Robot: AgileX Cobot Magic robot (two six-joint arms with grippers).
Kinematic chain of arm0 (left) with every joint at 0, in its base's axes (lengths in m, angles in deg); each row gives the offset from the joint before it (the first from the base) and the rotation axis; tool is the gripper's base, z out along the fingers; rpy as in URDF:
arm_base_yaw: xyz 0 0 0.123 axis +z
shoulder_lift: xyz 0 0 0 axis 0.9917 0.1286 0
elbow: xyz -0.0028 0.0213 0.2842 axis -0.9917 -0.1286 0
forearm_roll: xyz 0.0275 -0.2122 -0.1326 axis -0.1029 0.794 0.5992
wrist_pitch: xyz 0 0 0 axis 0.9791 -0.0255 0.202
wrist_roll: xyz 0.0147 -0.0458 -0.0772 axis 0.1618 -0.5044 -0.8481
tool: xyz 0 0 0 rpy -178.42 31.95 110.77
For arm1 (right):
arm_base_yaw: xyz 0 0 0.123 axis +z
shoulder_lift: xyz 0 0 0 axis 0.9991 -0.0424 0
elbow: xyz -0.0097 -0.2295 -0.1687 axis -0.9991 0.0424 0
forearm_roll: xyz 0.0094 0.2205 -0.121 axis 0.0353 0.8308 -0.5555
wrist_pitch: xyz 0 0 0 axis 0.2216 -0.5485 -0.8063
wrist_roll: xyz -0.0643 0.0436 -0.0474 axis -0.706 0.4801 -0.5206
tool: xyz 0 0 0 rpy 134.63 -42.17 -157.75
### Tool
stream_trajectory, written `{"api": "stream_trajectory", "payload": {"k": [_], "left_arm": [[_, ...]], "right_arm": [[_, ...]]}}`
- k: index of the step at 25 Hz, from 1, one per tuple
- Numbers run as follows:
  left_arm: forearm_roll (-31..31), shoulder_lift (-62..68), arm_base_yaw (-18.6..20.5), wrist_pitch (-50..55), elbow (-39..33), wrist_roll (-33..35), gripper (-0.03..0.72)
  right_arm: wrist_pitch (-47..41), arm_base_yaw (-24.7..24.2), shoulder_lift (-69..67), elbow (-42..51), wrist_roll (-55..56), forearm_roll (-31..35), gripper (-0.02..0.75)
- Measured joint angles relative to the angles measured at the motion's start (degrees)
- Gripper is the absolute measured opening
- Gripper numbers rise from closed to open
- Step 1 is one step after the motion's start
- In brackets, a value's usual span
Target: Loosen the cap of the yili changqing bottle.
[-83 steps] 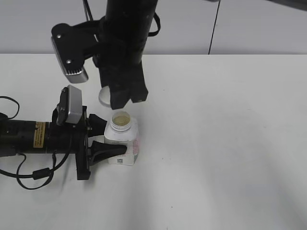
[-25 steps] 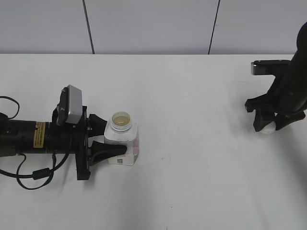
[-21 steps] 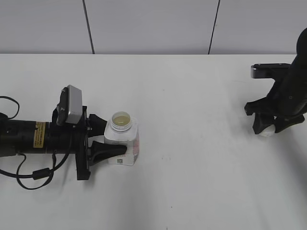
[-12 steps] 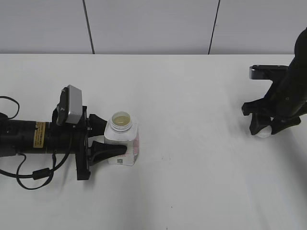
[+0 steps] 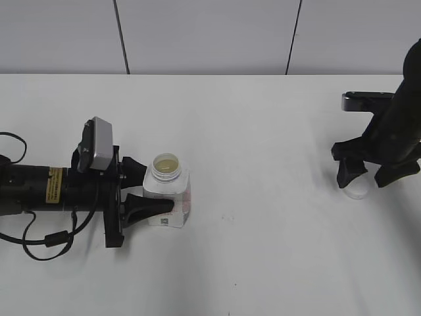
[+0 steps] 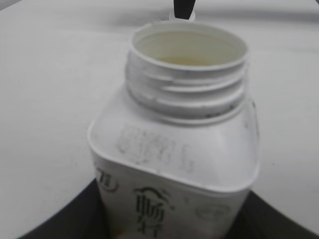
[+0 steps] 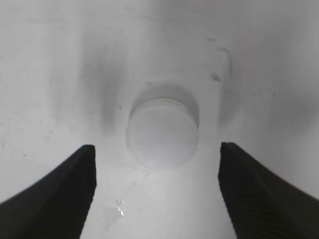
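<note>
The yili changqing bottle (image 5: 167, 193) stands upright at the table's left with its threaded neck open; it fills the left wrist view (image 6: 184, 144). My left gripper (image 5: 141, 195) is shut on the bottle's body from the left. The white cap (image 5: 356, 189) lies on the table at the far right, and in the right wrist view (image 7: 162, 133) it rests flat between the spread fingers. My right gripper (image 5: 365, 176) is open just above the cap and not touching it.
The white table (image 5: 263, 250) runs to a grey panelled wall at the back. A black cable (image 5: 39, 240) loops beside the left arm at the table's left edge.
The right gripper carried the cap from beside the bottle to the far right, lowered it and opened, leaving the cap on the table. The left gripper and bottle have not moved.
</note>
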Motion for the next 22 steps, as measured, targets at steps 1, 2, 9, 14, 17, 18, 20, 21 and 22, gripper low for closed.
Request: {"api": "stream_trajectory", "payload": {"k": [1, 2, 9, 14, 17, 18, 20, 21, 22], "left_arm": [[0.00, 0.00, 0.00, 0.00, 0.00, 0.00, 0.357], [0.00, 0.00, 0.00, 0.00, 0.00, 0.00, 0.357], [-0.11, 0.00, 0.00, -0.65, 0.00, -0.13, 0.409], [-0.04, 0.00, 0.20, -1.17, 0.00, -1.73, 0.607], [-0.04, 0.00, 1.06, -1.21, 0.00, -2.00, 0.622], [-0.04, 0.00, 1.56, -1.21, 0.00, -2.13, 0.622], [-0.50, -0.11, 2.75, -1.21, 0.00, -2.35, 0.622], [-1.16, -0.46, 3.55, -1.21, 0.00, -2.56, 0.620], [-2.01, -0.81, 4.26, -1.14, 0.00, -3.04, 0.617]], "right_arm": [[-0.06, 0.00, 0.00, 0.00, 0.00, 0.00, 0.599], [-0.19, 0.00, 0.00, 0.00, 0.00, 0.00, 0.611], [-0.32, 0.00, 0.18, 0.00, 0.06, 0.23, 0.611], [-0.80, 0.00, 0.63, -0.64, 0.06, 0.28, 0.596], [-2.18, 0.00, 0.67, -1.45, 0.06, 0.28, 0.596], [-2.49, 0.00, 0.67, -1.68, 0.06, 0.28, 0.596], [-3.13, 0.00, 0.67, -1.92, 0.06, 0.28, 0.595], [-3.31, 0.00, 0.67, -1.98, 0.06, 0.28, 0.595], [-3.47, 0.00, 0.67, -2.11, 0.06, 0.28, 0.595]]}}
